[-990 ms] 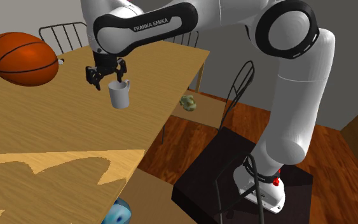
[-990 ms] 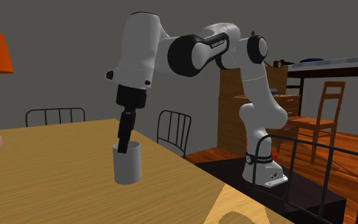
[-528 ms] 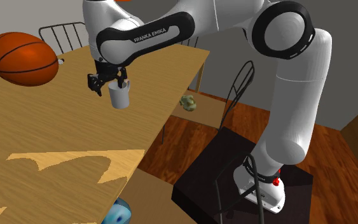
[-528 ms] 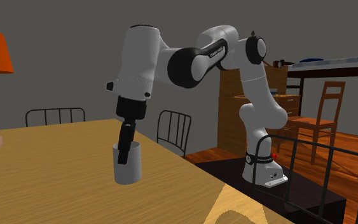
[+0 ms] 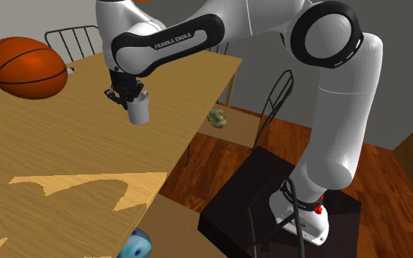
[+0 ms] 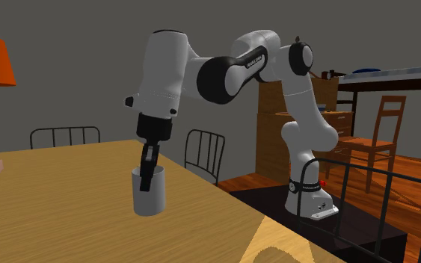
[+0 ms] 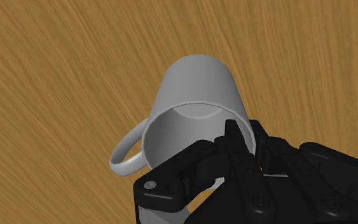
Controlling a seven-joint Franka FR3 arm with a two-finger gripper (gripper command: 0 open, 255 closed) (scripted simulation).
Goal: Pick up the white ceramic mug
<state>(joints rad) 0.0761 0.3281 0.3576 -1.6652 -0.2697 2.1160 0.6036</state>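
One grey mug (image 7: 195, 86) (upright): hand (image 7: 246, 139) pinching its rim, one finger (image 7: 232, 137) inside.

Basketball (image 5: 27, 67) on wooden table (image 5: 65, 150)

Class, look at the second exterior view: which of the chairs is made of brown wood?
The wooden chair at that view's right, beneath the raised platform. The chairs behind the table, one and another, are black wire frames.
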